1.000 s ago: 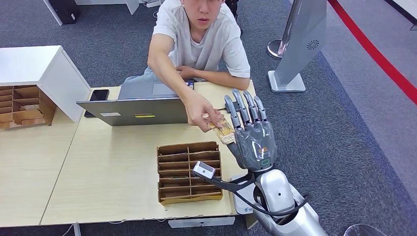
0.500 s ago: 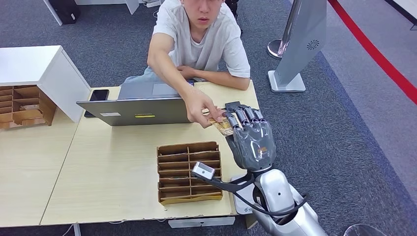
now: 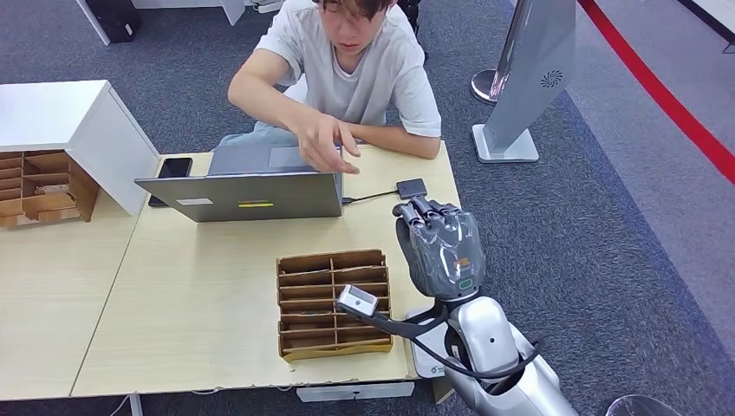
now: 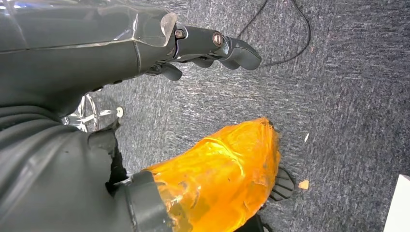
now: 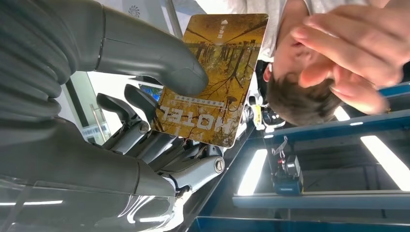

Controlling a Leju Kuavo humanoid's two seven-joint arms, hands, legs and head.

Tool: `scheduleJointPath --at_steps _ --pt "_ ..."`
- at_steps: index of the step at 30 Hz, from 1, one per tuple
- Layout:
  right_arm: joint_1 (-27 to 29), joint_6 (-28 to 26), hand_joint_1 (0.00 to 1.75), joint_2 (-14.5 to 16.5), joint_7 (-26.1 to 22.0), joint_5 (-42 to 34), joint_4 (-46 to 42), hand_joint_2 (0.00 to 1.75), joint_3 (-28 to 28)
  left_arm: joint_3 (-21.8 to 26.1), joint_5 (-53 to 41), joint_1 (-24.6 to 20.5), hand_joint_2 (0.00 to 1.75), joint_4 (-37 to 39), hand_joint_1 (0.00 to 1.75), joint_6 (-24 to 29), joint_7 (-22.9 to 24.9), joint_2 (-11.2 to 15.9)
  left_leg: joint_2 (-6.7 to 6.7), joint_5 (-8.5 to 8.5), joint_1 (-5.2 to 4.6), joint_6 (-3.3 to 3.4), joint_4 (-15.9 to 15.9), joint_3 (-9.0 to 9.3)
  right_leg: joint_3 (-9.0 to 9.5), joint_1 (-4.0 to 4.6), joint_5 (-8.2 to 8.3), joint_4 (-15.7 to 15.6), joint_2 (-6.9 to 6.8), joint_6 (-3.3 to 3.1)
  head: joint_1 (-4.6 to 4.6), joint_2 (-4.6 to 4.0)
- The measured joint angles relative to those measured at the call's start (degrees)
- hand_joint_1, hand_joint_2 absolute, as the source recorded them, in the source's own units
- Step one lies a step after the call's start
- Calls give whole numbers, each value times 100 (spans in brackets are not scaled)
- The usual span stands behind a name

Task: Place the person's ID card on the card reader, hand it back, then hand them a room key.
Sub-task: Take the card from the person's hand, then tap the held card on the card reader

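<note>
Near edge of the table (image 3: 199,303): the right hand (image 3: 438,247) is raised at the table's right side, fingers curled down over the ID card (image 5: 215,79). In the right wrist view the thumb (image 5: 145,48) presses the printed card against the fingers (image 5: 145,140); it reads "MOTEL", yet is taken here as the card the person handed over. A second ago the hand was spread and the person's hand (image 3: 325,143) was pushing the card into it; half a second ago the fingers were folding. Now the person has let go and drawn back to the far side, over the laptop (image 3: 243,191). Judgement: the handover to the robot is complete, and carrying the card to the card reader (image 3: 411,187) comes next.

The left hand (image 4: 145,43) hangs over the carpet, fingers open and nearly straight, holding nothing visible.

Containers: the slotted wooden tray (image 3: 334,303), left of the right hand, has narrow compartments whose contents are not discernible. Farther left, the wooden cubby box (image 3: 43,186) shows divided cells, contents likewise unclear.
</note>
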Motion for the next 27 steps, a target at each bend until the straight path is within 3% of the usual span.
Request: scheduleJointPath --at_steps 13,17,27 --pt "6 -56 175 4 -233 -557 -67 175 2 0 89 2 0 0 0 9 -45 0 0 0 0 0 0 0 0 0 0 0 0 0 0 0" --pt "62 117 175 35 -571 -1672 -287 175 9 2 205 22 0 0 0 21 -114 0 0 0 0 0 0 0 0 0 0 0 0 0 -1 0" --pt "618 1207 175 -45 -1408 -5071 -678 175 -194 83 430 117 0 0 0 85 -313 5 -1 -1 0 0 0 -1 -2 0 -1 -2 -1 0 0 0"
